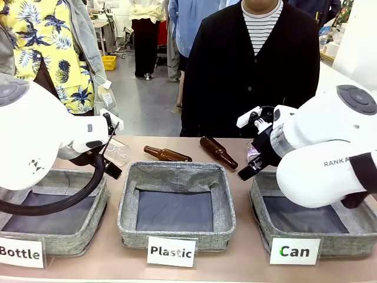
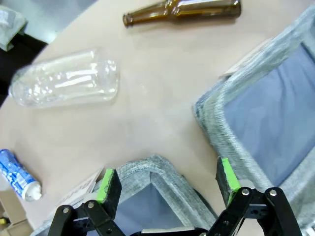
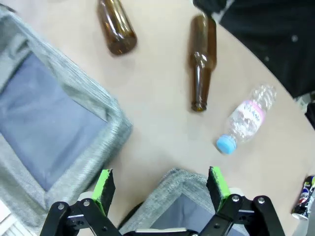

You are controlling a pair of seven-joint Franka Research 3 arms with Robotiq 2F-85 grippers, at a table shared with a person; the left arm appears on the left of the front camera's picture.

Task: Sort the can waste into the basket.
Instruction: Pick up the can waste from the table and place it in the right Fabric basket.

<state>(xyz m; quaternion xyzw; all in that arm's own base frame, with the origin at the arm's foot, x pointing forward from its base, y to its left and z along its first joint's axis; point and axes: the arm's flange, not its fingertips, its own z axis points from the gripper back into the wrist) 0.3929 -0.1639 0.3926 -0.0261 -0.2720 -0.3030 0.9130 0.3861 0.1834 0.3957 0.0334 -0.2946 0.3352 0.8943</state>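
The right gripper (image 3: pixel 160 189) hangs with its 2 green-padded black fingers spread wide and nothing between them, just above a corner of the grey woven-fabric "Can" basket (image 3: pixel 178 180). The small black metal drink can (image 3: pixel 305 196) sits off to the side at that wrist view's right edge, on the smooth beige table (image 3: pixel 157 128). It is apart from the basket and past a small clear plastic bottle with a pink label and blue cap (image 3: pixel 243 120). Its long axis seems to run roughly along the fingers' line, though the frame crops it. The left gripper (image 2: pixel 166 182) is likewise spread and empty over a corner of the like "Bottle" basket (image 2: pixel 157 168). The blue metal can with white lettering (image 2: pixel 17 174) lies on its side toward the lower left of that view, slanted, near a large clear plastic bottle (image 2: pixel 64 78). By this layout the right arm looks nearer the black can and the left arm nearer the blue, which appears well apart from the "Can" basket. 2 glossy brown glass bottles (image 3: pixel 202 59) lie between.
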